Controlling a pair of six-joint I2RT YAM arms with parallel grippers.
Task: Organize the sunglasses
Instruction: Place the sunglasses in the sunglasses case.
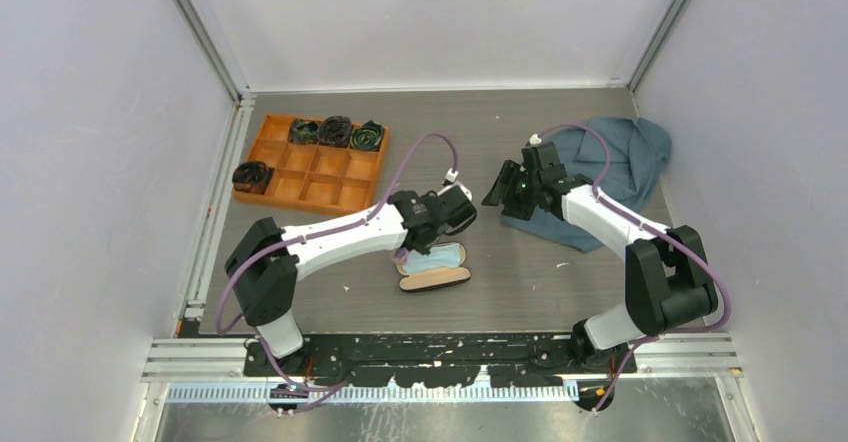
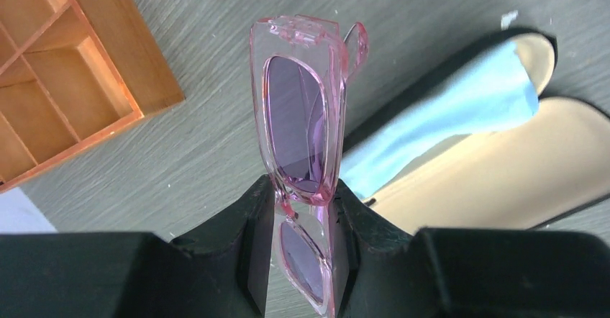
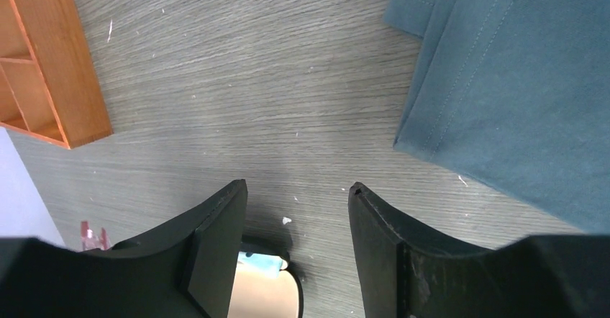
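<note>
The sunglasses [image 2: 298, 116], a folded pair with a clear pink frame and purple lenses, stand on end between the fingers of my left gripper [image 2: 302, 188], which is shut on them above the table. Just right of them the black case [image 2: 503, 167] lies open, tan lining up, with the light-blue cloth [image 2: 460, 102] draped across it. From above, the left gripper [image 1: 455, 207] hovers just beyond the case [image 1: 435, 279] and cloth [image 1: 435, 258]. My right gripper [image 1: 505, 184] hangs open and empty over bare table [image 3: 297, 196], with one end of the case [image 3: 266, 296] below it.
An orange wooden tray [image 1: 310, 162] with compartments sits at the back left, holding several dark rolled items. A blue-grey garment [image 1: 610, 162] lies at the back right under the right arm. Walls close in on the left, right and back.
</note>
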